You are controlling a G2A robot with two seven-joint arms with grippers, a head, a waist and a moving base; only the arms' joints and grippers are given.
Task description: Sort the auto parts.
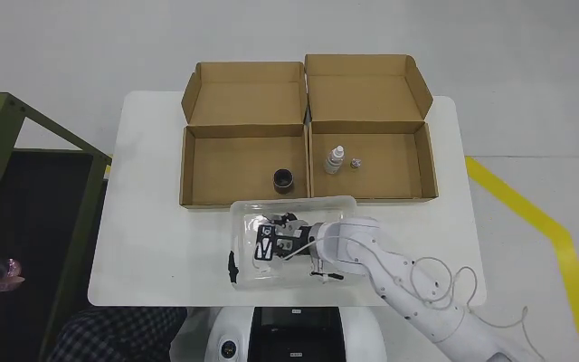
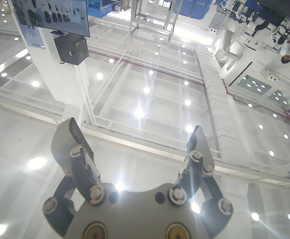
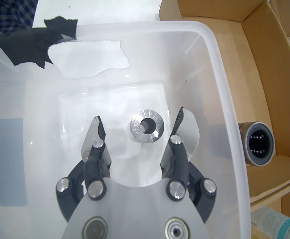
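The left hand (image 2: pixel 133 126) points up at a white gridded ceiling (image 2: pixel 158 90) dotted with round lights, its two ridged fingers (image 2: pixel 78 140) spread wide apart. A dark display screen (image 2: pixel 52 15) hangs on a pillar (image 2: pixel 45 74), near an aluminium frame (image 2: pixel 150 29).

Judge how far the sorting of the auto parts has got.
Done: a dark bearing lies in one cardboard box, a small bottle and a round part in the box beside it. In hand: the right gripper, open, is in the clear bin, fingers either side of a silver ring, not gripping it. Left: lifting and boxing that ring. The left gripper is open and points at the ceiling.
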